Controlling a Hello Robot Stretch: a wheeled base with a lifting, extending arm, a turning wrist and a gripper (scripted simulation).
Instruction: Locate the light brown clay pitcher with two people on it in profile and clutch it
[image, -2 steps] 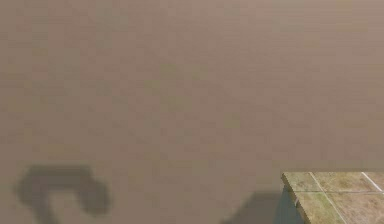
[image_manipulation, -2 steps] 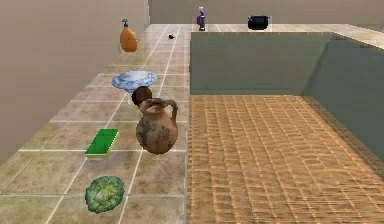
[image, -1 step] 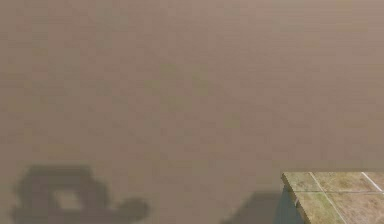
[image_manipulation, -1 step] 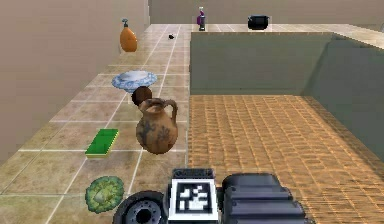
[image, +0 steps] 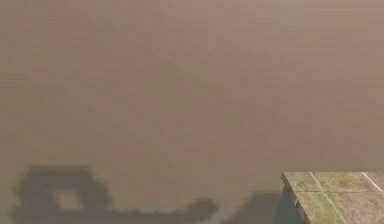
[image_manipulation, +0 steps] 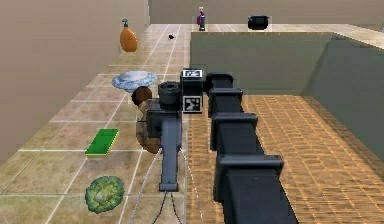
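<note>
Tan-tiled table (image_manipulation: 70, 120) carries a leafy green head (image_manipulation: 104, 193), a flat green pad (image_manipulation: 101, 142), a pale dish (image_manipulation: 133, 79) and, farther out, an orange bottle (image_manipulation: 128, 38); we can't make out figures on the light brown pitcher by the gripper. Gripper (image_manipulation: 152, 125) sits near the dish; we cannot tell whether it holds anything. We judge this the approach step; the next move is to clutch the pitcher.

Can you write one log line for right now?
arm: out over tiled counter | gripper: near brown thing | holding: cannot tell
</note>
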